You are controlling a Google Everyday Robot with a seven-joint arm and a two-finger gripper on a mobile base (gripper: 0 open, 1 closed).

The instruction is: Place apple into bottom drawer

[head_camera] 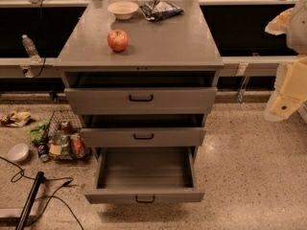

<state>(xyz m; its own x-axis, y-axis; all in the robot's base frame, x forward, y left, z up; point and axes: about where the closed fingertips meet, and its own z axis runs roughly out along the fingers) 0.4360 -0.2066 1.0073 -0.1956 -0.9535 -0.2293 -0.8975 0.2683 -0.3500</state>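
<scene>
The red apple (pixel 117 40) with yellowish patches sits on the left part of the grey cabinet top (pixel 168 42). The bottom drawer (pixel 144 195) is pulled far out near the floor, and its deep box shows nothing inside. It has a small black handle on its front. My gripper (pixel 289 96) is at the right edge of the view, beside the cabinet and higher than its top, well away from the apple and holding nothing that I can see.
A white bowl (pixel 123 9) and a dark snack bag (pixel 160 8) lie at the back of the cabinet top. The top drawer (pixel 141 98) and middle drawer (pixel 142 136) are partly open. A wire basket (pixel 64 135) of items, a bowl (pixel 18 152), cables and a bottle (pixel 29 48) are at left.
</scene>
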